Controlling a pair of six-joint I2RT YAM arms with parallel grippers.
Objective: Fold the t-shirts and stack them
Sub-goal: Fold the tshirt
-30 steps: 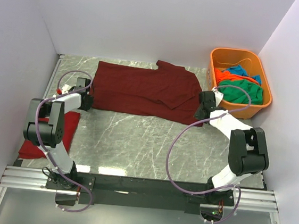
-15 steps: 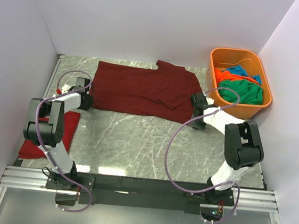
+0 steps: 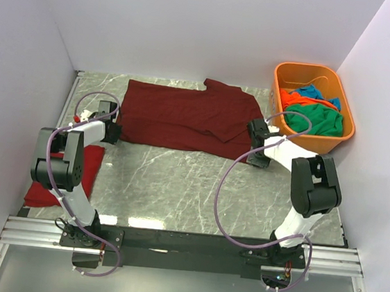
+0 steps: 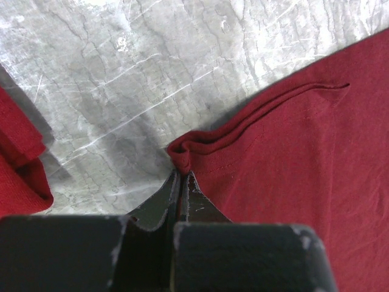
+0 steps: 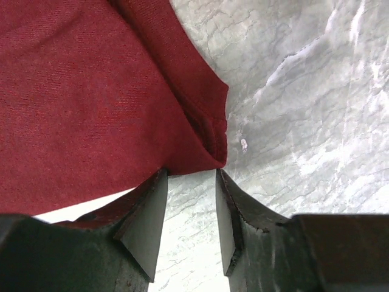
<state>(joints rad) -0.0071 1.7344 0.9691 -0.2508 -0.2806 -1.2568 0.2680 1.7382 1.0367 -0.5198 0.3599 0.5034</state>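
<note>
A dark maroon t-shirt [image 3: 184,117] lies spread across the back of the marble table, with its right part folded over. My left gripper [image 3: 115,132] is shut on its near left corner. The left wrist view shows the bunched hem [image 4: 200,143] pinched at the tips of that gripper [image 4: 181,174]. My right gripper [image 3: 259,155] is open at the shirt's near right corner. In the right wrist view the folded corner [image 5: 209,152] sits just past the tips of this gripper [image 5: 189,173], not between them. A bright red t-shirt [image 3: 63,174] lies under the left arm.
An orange plastic tub [image 3: 290,72] stands at the back right, holding green [image 3: 314,120], orange [image 3: 297,99] and blue [image 3: 312,91] t-shirts. White walls close in the table on the left, back and right. The arm bases and a metal rail run along the near edge.
The right gripper has moved slightly down and toward the near edge at the maroon shirt's near right corner, and its jaws have spread wider. The left arm has not moved.
</note>
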